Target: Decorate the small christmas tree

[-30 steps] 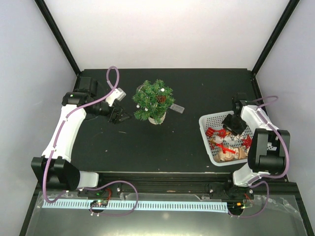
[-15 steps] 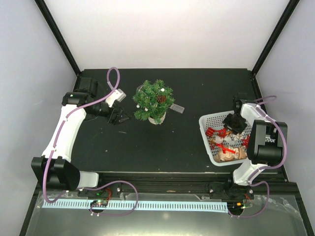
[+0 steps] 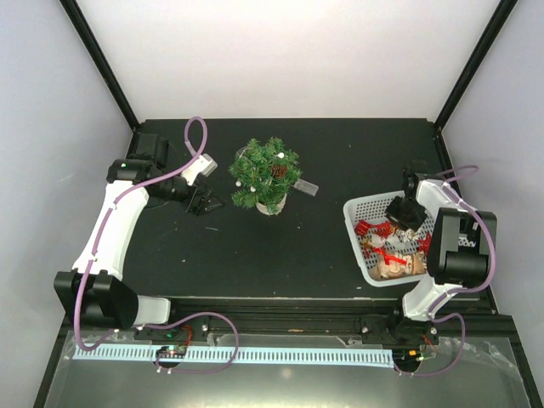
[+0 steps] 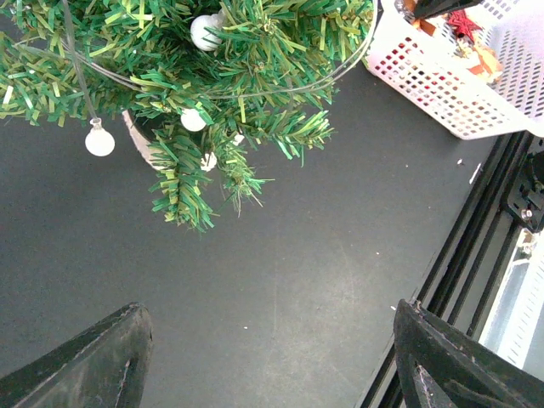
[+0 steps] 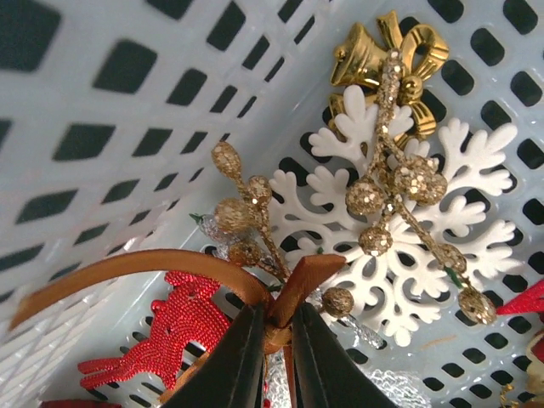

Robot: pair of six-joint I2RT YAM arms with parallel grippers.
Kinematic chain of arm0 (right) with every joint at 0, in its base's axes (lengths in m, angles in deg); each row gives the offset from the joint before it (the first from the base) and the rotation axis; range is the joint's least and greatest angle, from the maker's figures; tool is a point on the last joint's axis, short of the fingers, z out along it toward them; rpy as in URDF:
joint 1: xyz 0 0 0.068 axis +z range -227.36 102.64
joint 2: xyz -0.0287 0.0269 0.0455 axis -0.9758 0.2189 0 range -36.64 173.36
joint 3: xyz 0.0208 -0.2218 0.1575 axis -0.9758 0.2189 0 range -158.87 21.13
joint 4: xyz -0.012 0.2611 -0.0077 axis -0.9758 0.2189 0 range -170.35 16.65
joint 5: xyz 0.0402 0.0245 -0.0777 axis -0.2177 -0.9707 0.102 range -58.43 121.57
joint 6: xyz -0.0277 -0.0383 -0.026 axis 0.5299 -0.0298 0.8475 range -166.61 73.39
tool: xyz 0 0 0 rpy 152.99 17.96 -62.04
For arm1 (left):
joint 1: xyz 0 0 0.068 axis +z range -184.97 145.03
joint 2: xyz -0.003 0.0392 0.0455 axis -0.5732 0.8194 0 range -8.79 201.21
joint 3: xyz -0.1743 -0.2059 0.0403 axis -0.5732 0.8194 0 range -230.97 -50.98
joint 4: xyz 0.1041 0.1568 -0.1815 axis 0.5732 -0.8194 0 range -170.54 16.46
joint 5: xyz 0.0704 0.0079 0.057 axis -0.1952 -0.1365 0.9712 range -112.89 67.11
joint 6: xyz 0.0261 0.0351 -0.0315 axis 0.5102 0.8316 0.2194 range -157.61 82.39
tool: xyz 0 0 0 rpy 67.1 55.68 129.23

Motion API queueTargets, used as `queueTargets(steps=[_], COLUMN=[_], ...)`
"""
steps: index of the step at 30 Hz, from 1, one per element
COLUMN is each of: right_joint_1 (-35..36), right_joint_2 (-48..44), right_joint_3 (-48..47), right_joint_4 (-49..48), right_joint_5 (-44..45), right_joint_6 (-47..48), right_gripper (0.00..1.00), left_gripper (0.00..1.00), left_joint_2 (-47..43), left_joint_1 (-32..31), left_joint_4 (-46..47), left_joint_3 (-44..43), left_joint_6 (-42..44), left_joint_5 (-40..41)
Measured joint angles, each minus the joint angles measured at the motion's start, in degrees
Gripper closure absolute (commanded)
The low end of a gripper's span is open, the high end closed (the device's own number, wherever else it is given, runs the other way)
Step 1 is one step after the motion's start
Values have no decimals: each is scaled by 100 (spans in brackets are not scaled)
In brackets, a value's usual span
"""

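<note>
Down inside the white basket (image 3: 355, 210) on the right, the right gripper (image 5: 276, 319) pinches a copper ribbon (image 5: 127, 265). Toward the middle of the table (image 3: 340, 153) stands the small christmas tree (image 3: 265, 174), with the left gripper (image 3: 206, 204) just beside it, its jaws spread and empty.

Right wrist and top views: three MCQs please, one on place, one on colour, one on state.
1. In the top view, where is the white basket relative to the small christmas tree?
A) to its right
B) to its left
C) behind it

2. The snowflake in the basket is:
A) red
B) white
C) gold

3. The right tool is:
A) wide open
B) outside the basket
C) shut on a brown ribbon

Key:
1 A, the basket lies to the right of the tree.
2 B, it is plain white, below a gold bell.
3 C, its fingers pinch the ribbon loop.
</note>
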Motion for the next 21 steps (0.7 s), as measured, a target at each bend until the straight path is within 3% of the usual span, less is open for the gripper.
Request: queueTargets(steps=[16, 19, 21], right_joint_1=[31, 428, 1056], right_joint_2=[-1580, -2155, -2503], right_joint_3=[59, -52, -348], right_joint_4=[651, 973, 1215], right_joint_5=[136, 345, 555], right_joint_6=[319, 363, 356], right_gripper=[91, 90, 90], left_gripper=[21, 21, 21], left_joint_2=[0, 0, 2], left_joint_1=[42, 85, 120], left_joint_4=[20, 28, 31], left_joint_3=[-4, -37, -61], left_joint_6=[-7, -42, -74], left_joint_5=[31, 28, 28])
